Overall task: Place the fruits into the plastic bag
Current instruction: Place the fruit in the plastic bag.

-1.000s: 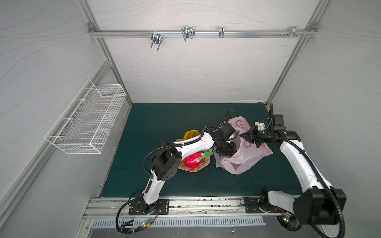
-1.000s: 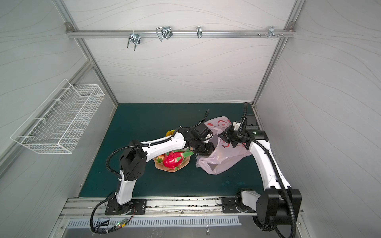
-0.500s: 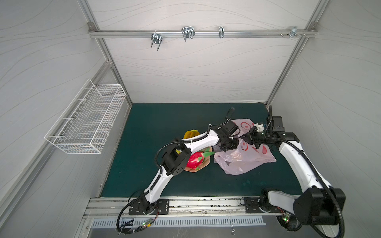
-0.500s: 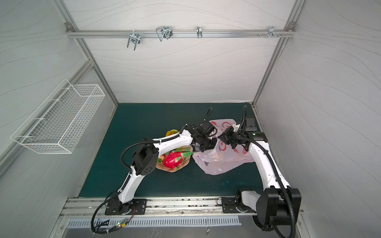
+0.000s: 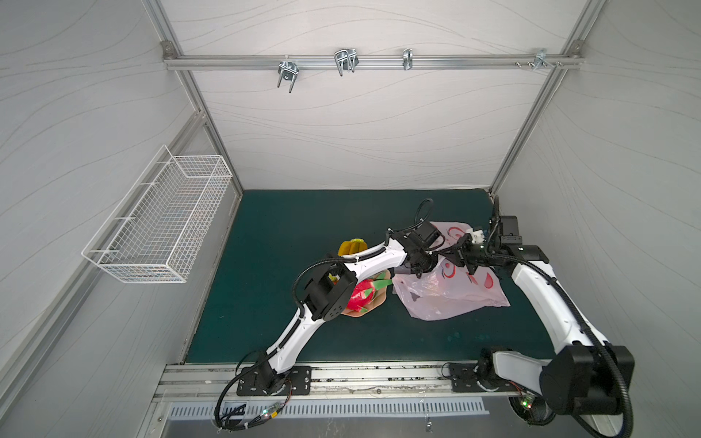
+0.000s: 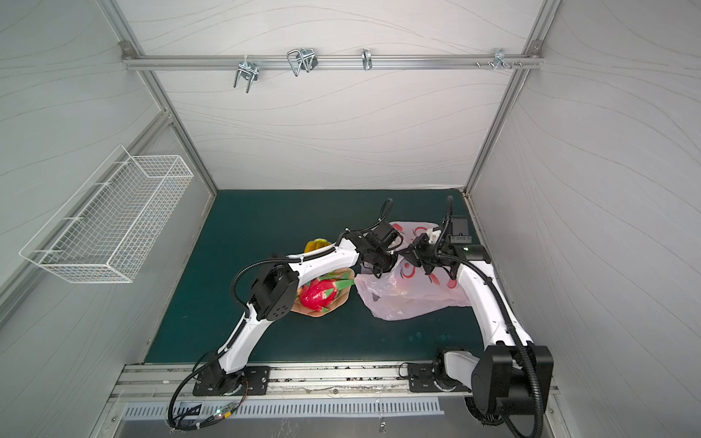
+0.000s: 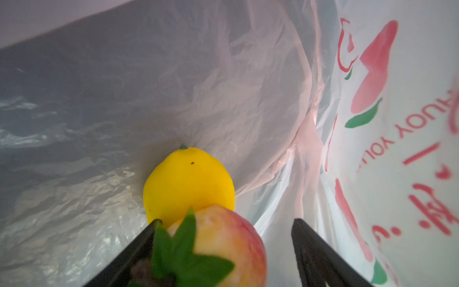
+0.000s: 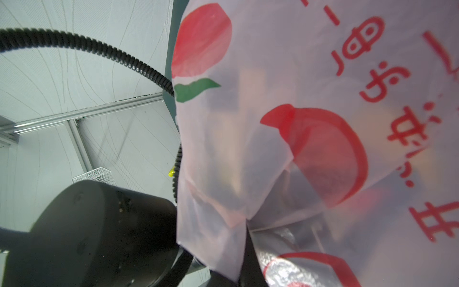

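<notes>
— Where does the left gripper stand?
— Inside the thin, translucent pale-pink plastic bag, black fingers spread apart. A round red-and-yellow toy peach lies between them with a gap to one finger, next to a glossy yellow lemon.
— And from the left across the dark green mat?
— First the yellow banana bunch, then the pink-red dragon fruit on the peach scalloped plate, then the bag, then the right gripper, clamped on the bag's film
</notes>
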Tool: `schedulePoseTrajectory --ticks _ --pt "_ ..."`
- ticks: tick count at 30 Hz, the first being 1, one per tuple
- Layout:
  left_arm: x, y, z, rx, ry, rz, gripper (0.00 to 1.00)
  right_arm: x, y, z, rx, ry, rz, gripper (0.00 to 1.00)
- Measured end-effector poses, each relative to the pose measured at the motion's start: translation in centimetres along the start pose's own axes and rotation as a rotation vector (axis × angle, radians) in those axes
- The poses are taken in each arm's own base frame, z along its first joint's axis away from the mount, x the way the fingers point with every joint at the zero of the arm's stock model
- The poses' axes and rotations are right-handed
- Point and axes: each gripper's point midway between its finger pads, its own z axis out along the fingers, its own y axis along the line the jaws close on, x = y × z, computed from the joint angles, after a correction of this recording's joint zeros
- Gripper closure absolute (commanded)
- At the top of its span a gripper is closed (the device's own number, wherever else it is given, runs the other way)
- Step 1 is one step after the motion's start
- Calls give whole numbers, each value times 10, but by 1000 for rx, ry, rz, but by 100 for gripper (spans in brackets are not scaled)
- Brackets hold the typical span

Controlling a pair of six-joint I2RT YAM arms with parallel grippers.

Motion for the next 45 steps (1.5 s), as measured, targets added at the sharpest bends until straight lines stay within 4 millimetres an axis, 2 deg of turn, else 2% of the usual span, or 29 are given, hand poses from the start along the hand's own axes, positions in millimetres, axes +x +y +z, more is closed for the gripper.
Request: schedulePoseTrajectory --ticks 2,3,24,28,36,40,45 --pt "0 0 0 5 1 -3 10 0 1 0 -4 0 -3 100" --pt "1 -1 -1 9 2 -4 1 0 1 0 -5 0 -4 100" --pt "5 -13 -11 99 40 -58 1 -4 5 -4 -30 -13 -10 100" --pt "5 -11 -11 92 42 -82 1 -5 5 -5 -30 -14 -8 100" --pt "-14 12 -16 5 -19 -143 1 -4 5 -6 -31 -15 -10 100" --pt "-28 13 -16 -23 -57 -151 1 -2 6 -7 -34 -17 -14 100" --pt "-34 15 -16 -39 -77 -155 1 -2 6 -8 -35 -18 -15 100"
